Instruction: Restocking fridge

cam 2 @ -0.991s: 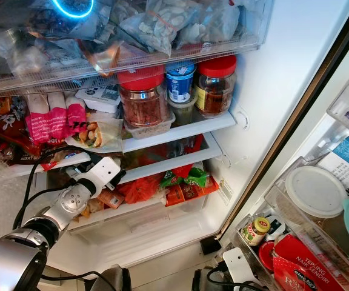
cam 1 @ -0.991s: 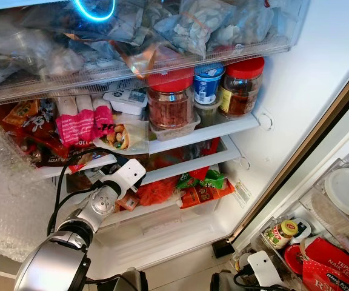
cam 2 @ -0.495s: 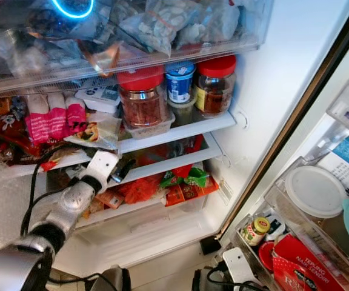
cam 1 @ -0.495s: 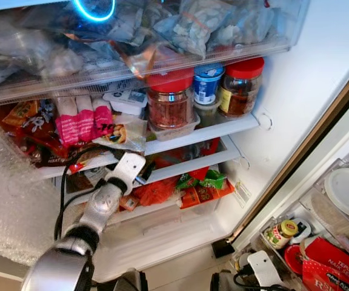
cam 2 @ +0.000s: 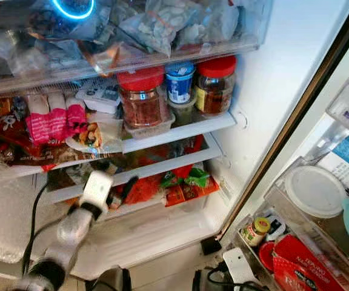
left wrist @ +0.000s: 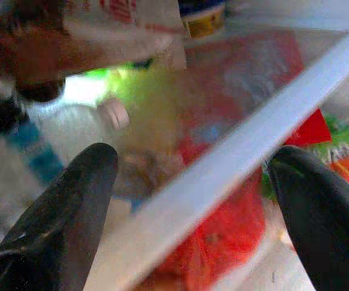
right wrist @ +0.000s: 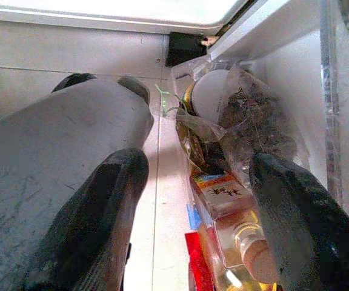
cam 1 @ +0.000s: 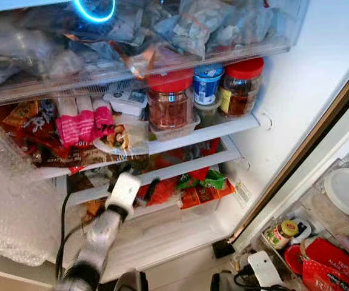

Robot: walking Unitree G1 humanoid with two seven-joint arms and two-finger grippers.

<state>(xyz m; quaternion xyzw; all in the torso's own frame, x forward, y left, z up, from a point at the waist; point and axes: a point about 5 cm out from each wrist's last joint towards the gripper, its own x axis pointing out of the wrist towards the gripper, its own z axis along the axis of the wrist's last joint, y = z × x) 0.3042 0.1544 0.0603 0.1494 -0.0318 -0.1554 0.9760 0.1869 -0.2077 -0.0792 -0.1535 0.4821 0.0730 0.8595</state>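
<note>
Fingers spread and empty, the left gripper [cam 1: 143,186] is in front of a fridge shelf [cam 1: 186,165] near soft, crinkly red snack packets [cam 1: 162,189], likely light, best pinched mid-body.

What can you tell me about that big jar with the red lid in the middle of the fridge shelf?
The big jar is clear, plastic or glass by the look, with a wide red screw lid and reddish-brown contents packed inside. It stands upright in a clear tray on the white shelf, just under the drawer of bagged food. A blue-lidded tub stands right beside it, then a smaller red-lidded jar.
</note>
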